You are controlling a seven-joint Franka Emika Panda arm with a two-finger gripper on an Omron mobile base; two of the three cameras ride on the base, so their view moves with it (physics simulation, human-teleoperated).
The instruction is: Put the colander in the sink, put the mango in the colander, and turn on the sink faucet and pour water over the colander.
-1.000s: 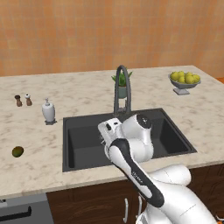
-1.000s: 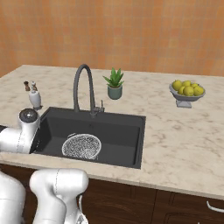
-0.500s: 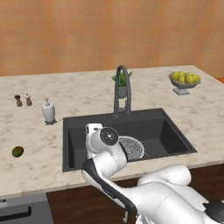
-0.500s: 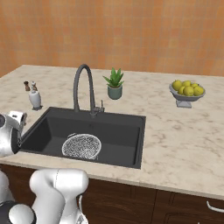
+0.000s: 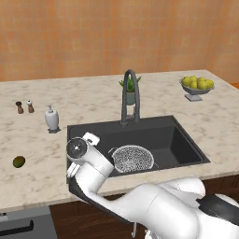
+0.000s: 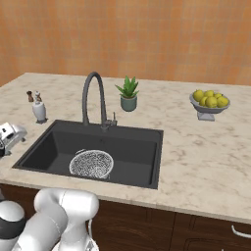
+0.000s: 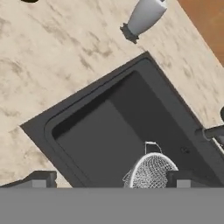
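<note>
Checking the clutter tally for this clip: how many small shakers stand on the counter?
2: a dark-topped shaker and a white-topped shaker, side by side near the back left of the counter, behind the soap dispenser. None seems hidden.

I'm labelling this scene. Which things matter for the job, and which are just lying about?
Job: colander, sink, mango, faucet.

Lying about: soap bottle, shakers, plant, fruit bowl.

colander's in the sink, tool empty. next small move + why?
Probably swing the open tool left toward the mango: the colander already sits in the sink, while the mango lies alone on the counter left of it.
</note>
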